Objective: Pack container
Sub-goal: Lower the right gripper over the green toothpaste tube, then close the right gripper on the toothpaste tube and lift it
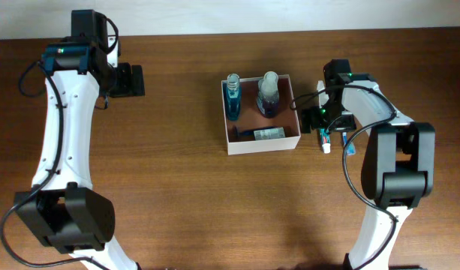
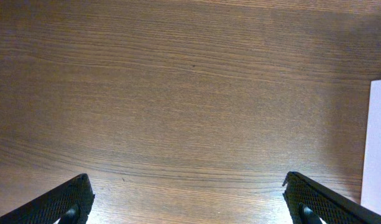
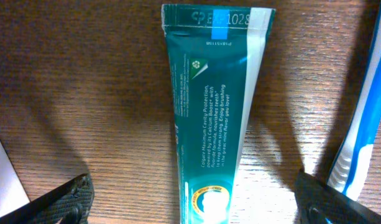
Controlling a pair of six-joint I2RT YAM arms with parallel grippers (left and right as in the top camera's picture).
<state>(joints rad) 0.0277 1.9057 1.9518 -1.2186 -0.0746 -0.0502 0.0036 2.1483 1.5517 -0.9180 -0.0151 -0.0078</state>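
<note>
Container [image 1: 263, 144] sits just beside the right tool [image 1: 329, 129] (jaws spread wide).

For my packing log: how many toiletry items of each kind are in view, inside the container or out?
Blue bottles: 2
Small packet lying in the container: 1
Toothpaste tube: 1
Toothbrush: 1
Total: 5

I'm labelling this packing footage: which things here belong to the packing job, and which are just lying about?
Job: box, left bottle, right bottle and packet inside it; toothpaste, toothbrush outside.
Lying about: nothing but the table.
</note>
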